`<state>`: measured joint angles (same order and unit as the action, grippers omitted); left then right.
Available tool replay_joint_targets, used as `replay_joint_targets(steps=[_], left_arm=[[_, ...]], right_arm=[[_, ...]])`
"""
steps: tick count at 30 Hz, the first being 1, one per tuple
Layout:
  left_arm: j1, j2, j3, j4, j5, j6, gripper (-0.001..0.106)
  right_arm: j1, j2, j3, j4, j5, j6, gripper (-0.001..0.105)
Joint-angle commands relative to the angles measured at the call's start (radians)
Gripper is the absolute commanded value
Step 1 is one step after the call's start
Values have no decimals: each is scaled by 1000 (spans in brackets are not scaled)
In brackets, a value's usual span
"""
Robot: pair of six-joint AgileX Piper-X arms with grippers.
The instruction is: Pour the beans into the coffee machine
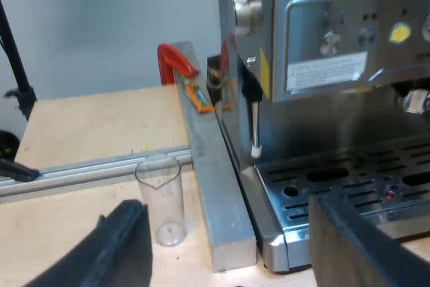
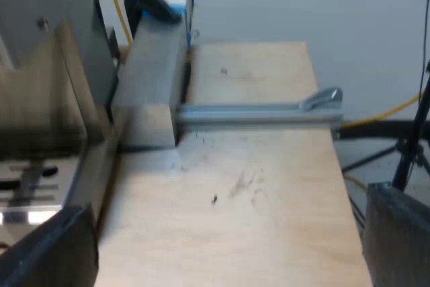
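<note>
The left end effector and right end effector both gape empty; the measuring glass stands upright on the surface, seemingly ready for grasping.

I can read nothing here: the white label on the espresso machine front carries print too fine for me to make out.

The measuring glass stands on the table, a bar between it and the espresso machine.
</note>
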<state>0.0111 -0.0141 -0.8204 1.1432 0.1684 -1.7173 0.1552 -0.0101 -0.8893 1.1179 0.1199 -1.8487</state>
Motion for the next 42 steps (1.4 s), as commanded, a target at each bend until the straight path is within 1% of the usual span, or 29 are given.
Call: replay_joint_targets(steps=[1, 2, 3, 4, 5, 7, 10, 12, 13, 18, 21, 28, 30, 33, 42], left_arm=[[-2, -140, 44, -57, -9, -9, 53], [-2, -140, 60, -67, -9, -9, 53], [-2, -140, 80, -77, -9, -9, 53], [-2, -140, 107, -81, -9, -9, 53], [-2, -140, 118, -80, -9, -9, 53], [-2, -140, 157, -81, -9, -9, 53], [-2, -140, 177, -81, -9, -9, 53], [-2, -138, 180, -81, -9, -9, 53], [-2, -138, 230, -81, -9, -9, 53], [-2, -138, 271, -81, -9, -9, 53], [-2, -138, 286, -81, -9, -9, 53], [-2, -138, 288, -87, -9, -9, 53], [-2, -138, 288, -87, -9, -9, 53], [-2, -138, 288, -87, -9, -9, 53], [-2, -138, 288, -87, -9, -9, 53]], right_arm=[[2, -45, 56, -42, -9, -12, 81], [2, -45, 64, -46, -9, -12, 81], [2, -45, 98, -59, -9, -12, 81], [2, -43, 113, -61, -9, -12, 81], [2, -43, 113, -62, -9, -12, 81], [2, -43, 169, -61, -9, -12, 81], [2, -43, 175, -61, -9, -12, 81], [2, -43, 222, -67, -9, -12, 81], [2, -43, 251, -67, -11, -12, 81], [2, -43, 289, -67, -13, -12, 81], [2, -43, 304, -67, -13, -12, 81], [2, -43, 342, -65, -48, -10, 81], [2, -43, 357, -77, -58, 4, 81], [2, -43, 357, -77, -59, 22, 81], [2, -43, 357, -77, -58, 22, 81]])
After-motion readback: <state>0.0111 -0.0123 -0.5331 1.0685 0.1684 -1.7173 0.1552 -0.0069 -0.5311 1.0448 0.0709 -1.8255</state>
